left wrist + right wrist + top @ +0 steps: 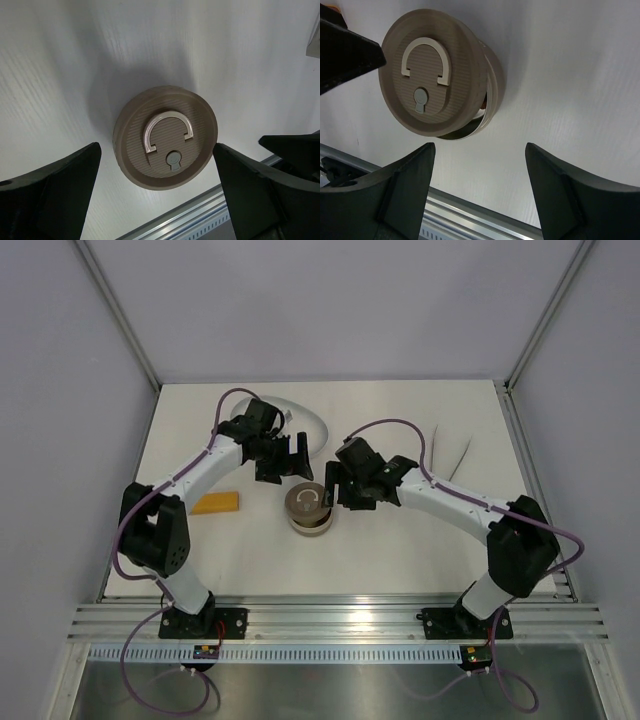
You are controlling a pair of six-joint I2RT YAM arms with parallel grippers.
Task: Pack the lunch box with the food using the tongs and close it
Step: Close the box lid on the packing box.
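1. Looking down from the top external view, the lunch box (309, 512) stands near the middle of the bench (400, 550) with its grey-brown lid (307, 501) on top. The left tool (285, 470) hangs just behind it and the right tool (336, 490) just beside it on the right, both with jaws spread and empty. An orange chunk (216, 503) lies apart to the left of the tin. The slim tongs (460, 460) lie well apart on the right, and a white plate (305, 418) is partly hidden behind the left arm.
2. Left wrist view: the lid lies below and between the spread fingers (55, 195), which do not touch it. The ring handle (167, 129) is folded flat on the ribbed top, so it probably offers little to hook.
3. Right wrist view: the lid sits askew, shifted off the steel wall (492, 82), with a dark gap at its lower edge, so the box does not look fully shut. The open tool has nothing between its jaws. The tin looks stiff and light, and its smooth wall is likely slippery, so a one-sided push may slide it along the bench. The soundest hold is judged to be across the lid's rim, with the other tool steadying the wall
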